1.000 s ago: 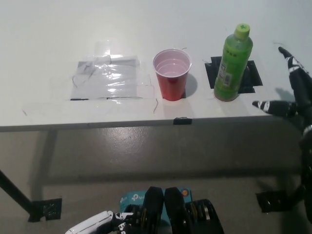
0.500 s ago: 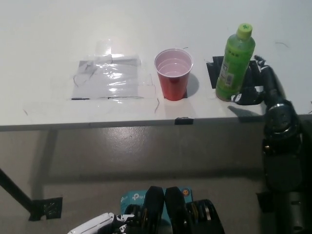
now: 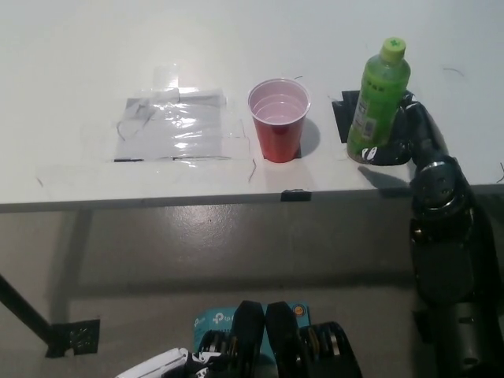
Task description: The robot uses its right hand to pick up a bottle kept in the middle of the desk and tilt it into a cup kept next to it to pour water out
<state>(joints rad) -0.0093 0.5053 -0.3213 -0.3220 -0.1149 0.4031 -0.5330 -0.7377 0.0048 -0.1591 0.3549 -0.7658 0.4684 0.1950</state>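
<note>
The desk fills the upper half of the frame, its front edge running across the middle. The cup stands upright at upper centre, near that edge. The bottle stands upright just right of the cup, apart from it. The right hand is at the bottle's right side, touching its lower part, with the arm rising from the lower right. A plastic sheet lies flat left of the cup. The left hand sits at the bottom edge, left of centre.
</note>
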